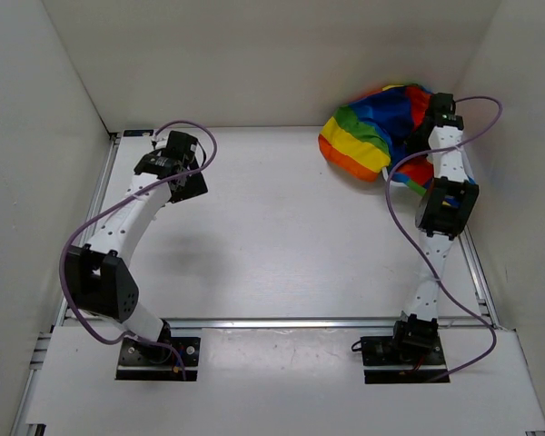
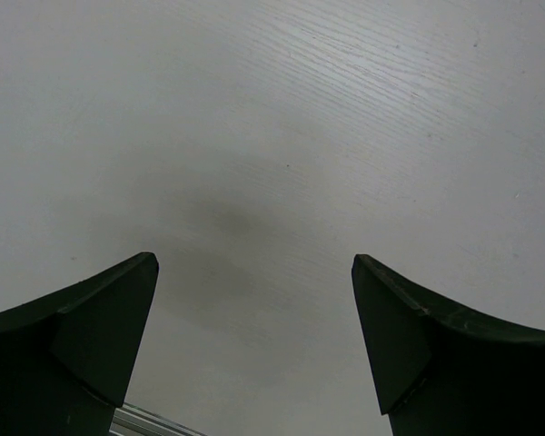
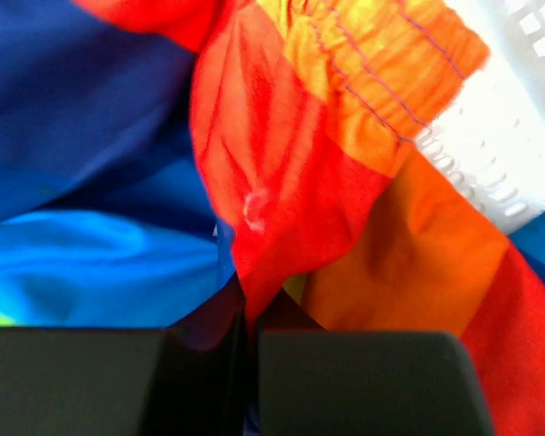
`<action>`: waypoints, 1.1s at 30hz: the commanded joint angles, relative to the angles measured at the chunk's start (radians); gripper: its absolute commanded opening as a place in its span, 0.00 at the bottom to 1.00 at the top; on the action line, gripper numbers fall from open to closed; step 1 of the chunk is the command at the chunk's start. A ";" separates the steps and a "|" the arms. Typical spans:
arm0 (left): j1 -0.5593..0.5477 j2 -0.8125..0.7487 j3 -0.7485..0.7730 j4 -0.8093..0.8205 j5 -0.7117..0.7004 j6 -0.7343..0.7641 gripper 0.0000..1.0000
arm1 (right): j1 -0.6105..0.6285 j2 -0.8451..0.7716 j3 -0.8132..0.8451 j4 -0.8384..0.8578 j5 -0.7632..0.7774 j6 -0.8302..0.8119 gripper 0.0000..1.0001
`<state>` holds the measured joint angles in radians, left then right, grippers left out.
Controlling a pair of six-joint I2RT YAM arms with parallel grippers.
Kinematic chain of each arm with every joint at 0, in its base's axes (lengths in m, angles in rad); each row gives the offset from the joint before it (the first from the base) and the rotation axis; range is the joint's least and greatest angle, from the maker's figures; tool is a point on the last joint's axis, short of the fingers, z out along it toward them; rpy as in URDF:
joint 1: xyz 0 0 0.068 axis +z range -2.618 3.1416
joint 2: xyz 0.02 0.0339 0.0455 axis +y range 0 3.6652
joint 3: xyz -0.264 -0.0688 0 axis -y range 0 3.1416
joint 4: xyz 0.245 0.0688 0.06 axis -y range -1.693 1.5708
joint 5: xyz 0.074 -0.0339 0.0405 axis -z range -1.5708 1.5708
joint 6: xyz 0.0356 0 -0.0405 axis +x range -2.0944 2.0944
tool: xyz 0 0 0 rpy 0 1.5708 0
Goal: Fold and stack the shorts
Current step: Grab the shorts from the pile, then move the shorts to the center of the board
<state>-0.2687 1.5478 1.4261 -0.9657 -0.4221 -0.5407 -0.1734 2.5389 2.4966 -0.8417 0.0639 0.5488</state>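
The rainbow-striped shorts (image 1: pixel 372 132) lie bunched in a heap at the far right corner of the table. My right gripper (image 1: pixel 436 113) reaches into the heap and is shut on a red fold of the shorts (image 3: pixel 254 227); the gathered orange waistband (image 3: pixel 381 64) runs above it. My left gripper (image 1: pixel 186 182) hovers over bare table at the far left, open and empty, its two dark fingers (image 2: pixel 100 336) wide apart.
A white mesh basket (image 3: pixel 518 136) shows beside and under the shorts in the right wrist view. White walls enclose the table on the left, back and right. An aluminium rail (image 1: pixel 300 322) runs along the near edge.
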 commanded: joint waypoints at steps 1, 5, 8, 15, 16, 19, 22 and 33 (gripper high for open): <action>-0.009 -0.017 0.056 -0.031 -0.033 -0.021 1.00 | 0.018 -0.207 -0.021 0.082 0.031 -0.022 0.00; -0.009 -0.069 0.056 -0.031 0.040 -0.050 1.00 | 0.075 -0.412 -0.004 0.110 0.018 -0.122 0.00; -0.009 -0.103 0.056 -0.042 0.065 -0.068 1.00 | 0.138 -0.605 0.018 0.110 -0.046 -0.145 0.00; 0.051 -0.103 0.184 -0.163 0.068 -0.050 1.00 | 0.441 -0.894 -0.252 0.119 -0.106 -0.191 0.00; 0.066 -0.113 0.212 -0.163 0.092 -0.041 1.00 | 0.556 -0.923 -0.313 0.119 -0.060 -0.191 0.00; 0.118 -0.138 0.246 -0.173 0.166 -0.028 1.00 | 0.776 -1.002 -0.574 0.170 0.081 -0.204 0.00; 0.141 -0.159 0.269 -0.173 0.204 -0.019 1.00 | 0.902 -0.987 -0.741 0.156 0.105 -0.133 0.22; 0.060 -0.216 0.177 -0.136 0.423 0.064 0.90 | 0.715 -1.107 -0.864 0.021 0.093 -0.069 0.56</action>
<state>-0.1539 1.3895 1.6562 -1.1156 -0.1516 -0.5232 0.6445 1.6073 1.6379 -0.8215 0.1200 0.4667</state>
